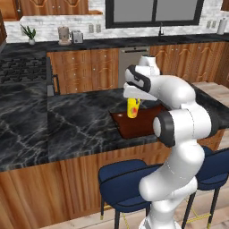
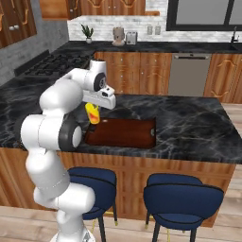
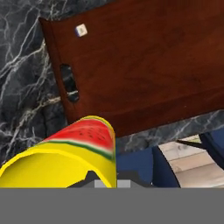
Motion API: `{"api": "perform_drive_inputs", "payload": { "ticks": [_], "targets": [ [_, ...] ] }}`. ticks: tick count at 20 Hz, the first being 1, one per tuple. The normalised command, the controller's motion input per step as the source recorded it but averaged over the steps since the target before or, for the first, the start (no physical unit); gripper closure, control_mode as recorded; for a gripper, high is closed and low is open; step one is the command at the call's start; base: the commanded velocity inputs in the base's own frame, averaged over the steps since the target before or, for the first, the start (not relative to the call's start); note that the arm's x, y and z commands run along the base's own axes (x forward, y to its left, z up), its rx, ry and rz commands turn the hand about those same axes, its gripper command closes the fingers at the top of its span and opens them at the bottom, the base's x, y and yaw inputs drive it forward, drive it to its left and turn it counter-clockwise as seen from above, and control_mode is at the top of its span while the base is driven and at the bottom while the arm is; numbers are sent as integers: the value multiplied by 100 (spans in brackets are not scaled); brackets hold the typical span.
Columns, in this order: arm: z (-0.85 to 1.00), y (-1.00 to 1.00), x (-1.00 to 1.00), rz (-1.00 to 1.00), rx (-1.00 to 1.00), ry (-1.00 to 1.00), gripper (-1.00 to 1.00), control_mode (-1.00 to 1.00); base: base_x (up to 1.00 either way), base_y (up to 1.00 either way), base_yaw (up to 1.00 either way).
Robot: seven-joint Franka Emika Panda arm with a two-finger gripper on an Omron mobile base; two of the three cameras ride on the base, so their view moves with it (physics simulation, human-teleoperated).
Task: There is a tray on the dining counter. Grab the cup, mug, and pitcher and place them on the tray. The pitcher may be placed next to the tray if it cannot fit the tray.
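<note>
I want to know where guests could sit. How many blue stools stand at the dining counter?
2. Left stool sits behind the robot's arm, partly hidden; right stool sits beside it. Both stand before the dining counter front.

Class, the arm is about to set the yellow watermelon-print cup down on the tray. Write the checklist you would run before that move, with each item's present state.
1. Cup held: the gripper is shut on the yellow watermelon-print cup: ok.
2. Cup over the tray: it hangs above the tray's left end: ok.
3. Landing spot free: the tray surface is bare wood but for a small white block near one corner: ok.
4. Tray lies flat on the dining counter: ok.
5. Cup upright: it looks tilted in the base views: cannot tell.
6. Finger contact on the cup: hidden: cannot tell.
</note>
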Motion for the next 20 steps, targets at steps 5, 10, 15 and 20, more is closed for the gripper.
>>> {"api": "perform_drive_inputs", "payload": {
  "ticks": [5, 10, 15, 20],
  "targets": [
    [-32, 3, 44, 0, 0, 0, 100, -100, 0, 0, 0],
    [-39, 0, 40, 0, 0, 0, 100, -100, 0, 0, 0],
    [-34, 4, 42, 0, 0, 0, 100, -100, 0, 0, 0],
    [-28, 10, 38, 0, 0, 1, 100, -100, 0, 0, 0]
  ]
}}
